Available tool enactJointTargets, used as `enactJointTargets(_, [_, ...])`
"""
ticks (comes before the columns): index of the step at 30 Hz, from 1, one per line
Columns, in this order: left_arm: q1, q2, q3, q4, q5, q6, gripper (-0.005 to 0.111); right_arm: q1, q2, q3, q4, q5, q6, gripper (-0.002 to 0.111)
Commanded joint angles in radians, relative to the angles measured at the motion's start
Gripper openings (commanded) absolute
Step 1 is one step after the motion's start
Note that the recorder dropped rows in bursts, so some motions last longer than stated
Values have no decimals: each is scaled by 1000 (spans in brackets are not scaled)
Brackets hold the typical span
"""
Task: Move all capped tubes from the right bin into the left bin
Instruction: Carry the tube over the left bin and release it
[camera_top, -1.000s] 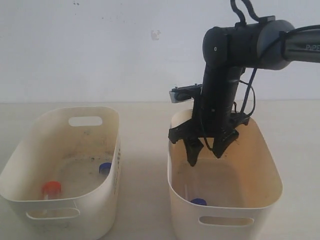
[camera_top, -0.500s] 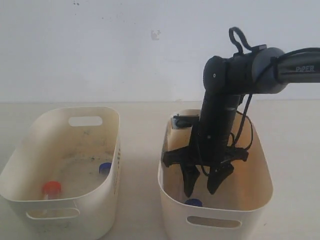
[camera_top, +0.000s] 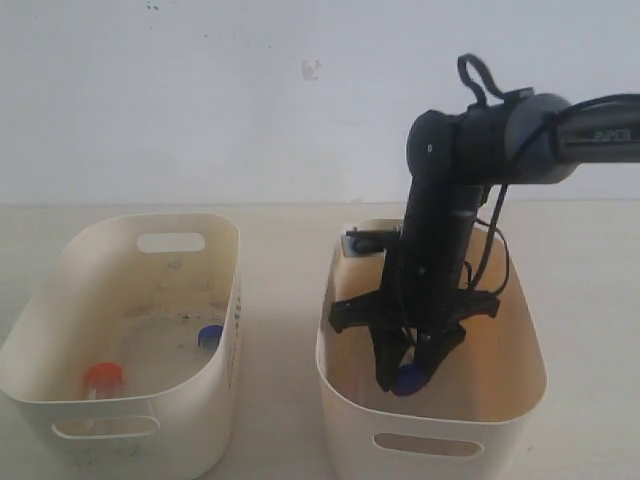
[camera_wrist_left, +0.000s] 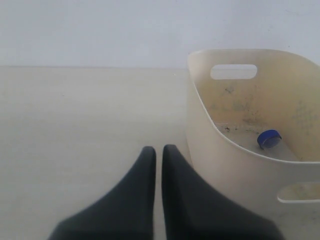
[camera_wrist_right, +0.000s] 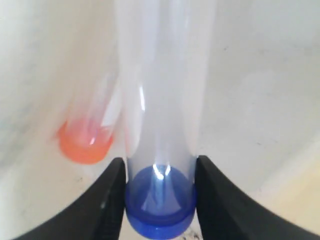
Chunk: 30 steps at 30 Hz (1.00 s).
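Grasp step is in hand inside the right bin (camera_top: 350, 432). A straight lift over the rim, then a carry toward 9 o'clock into the left bin (camera_top: 205, 405), is called for next. The right gripper (camera_top: 405, 378) is clamped on a clear blue-capped tube (camera_wrist_right: 160, 197) near the 6 o'clock wall. The left gripper (camera_wrist_left: 158, 152) is pinched together, empty. A red-orange-capped tube (camera_wrist_right: 85, 145), blurred, probably lies alongside.

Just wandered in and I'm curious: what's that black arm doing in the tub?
The right gripper is down inside the right bin, clamped on a blue-capped tube. An orange-capped tube lies beside it. The left bin already holds a second orange-capped tube and a second blue-capped tube. The left gripper sits shut near that bin, empty.
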Motion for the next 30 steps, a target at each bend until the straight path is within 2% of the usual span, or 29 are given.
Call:
enactJointTargets(1, [5,-4,3,-4,-3,2,4,0,-99,0,-28,0,-11,1])
enactJointTargets(6, [5,-4,3,-4,-3,2,4,0,-233,0,-16,0,-24,1])
enactJointTargets(8, [5,-4,3,-4,-3,2,4,0,-286,0,36,-28,-88,1])
enactJointTargets(13, [5,-4,3,-4,-3,2,4,2,-341,-3,425,-103,-429,1])
enactJointTargets(16, [5,-4,3,-4,-3,2,4,27,-308,-19,570,-111,-529,1])
enactJointTargets(22, [5,-4,3,-4,-3,2,4,156,-204,-117,558,-265,-558,1])
enactJointTargets(24, [5,-4,3,-4,-3,2,4,193,-156,-169,469,-336,-513,2])
enactJointTargets(26, [5,-4,3,-4,-3,2,4,210,-108,-216,370,-351,-416,11])
enactJointTargets(29, [5,-4,3,-4,-3,2,4,210,-36,-291,361,-314,-341,44])
enactJointTargets(30, [5,-4,3,-4,-3,2,4,210,-15,-309,368,-300,-340,61])
